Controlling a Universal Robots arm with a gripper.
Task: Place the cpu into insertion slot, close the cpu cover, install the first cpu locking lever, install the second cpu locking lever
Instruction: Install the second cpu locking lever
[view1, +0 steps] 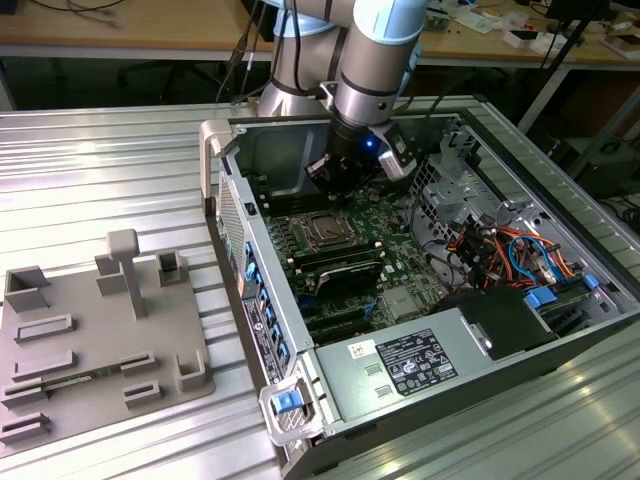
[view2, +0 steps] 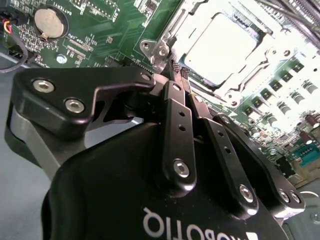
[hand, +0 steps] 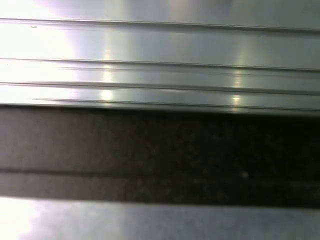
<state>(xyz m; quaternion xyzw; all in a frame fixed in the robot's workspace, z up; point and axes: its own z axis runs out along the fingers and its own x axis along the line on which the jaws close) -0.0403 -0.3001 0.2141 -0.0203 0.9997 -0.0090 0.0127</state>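
The cpu (view2: 220, 42), a flat square chip with a pale metal top, lies in the insertion slot (view1: 324, 232) on the green motherboard. The shiny cpu cover (view2: 235, 89) lies flat around it, framing the chip. My gripper (view2: 177, 69) is shut, its two black fingers (view2: 176, 117) pressed together with nothing visible between them. The tips sit just beside a corner of the cover's metal frame, near a small silver bracket (view2: 157, 50). In the exterior view the gripper (view1: 335, 185) hangs inside the open computer case, just behind the slot.
Long black memory slots (view1: 345, 270) lie in front of the slot. A grey power supply (view1: 420, 365) and coloured cables (view1: 500, 250) fill the case's right side. A round coin battery (view2: 49, 21) sits on the board. A grey fixture plate (view1: 100, 340) rests on the ribbed metal table (hand: 160, 75).
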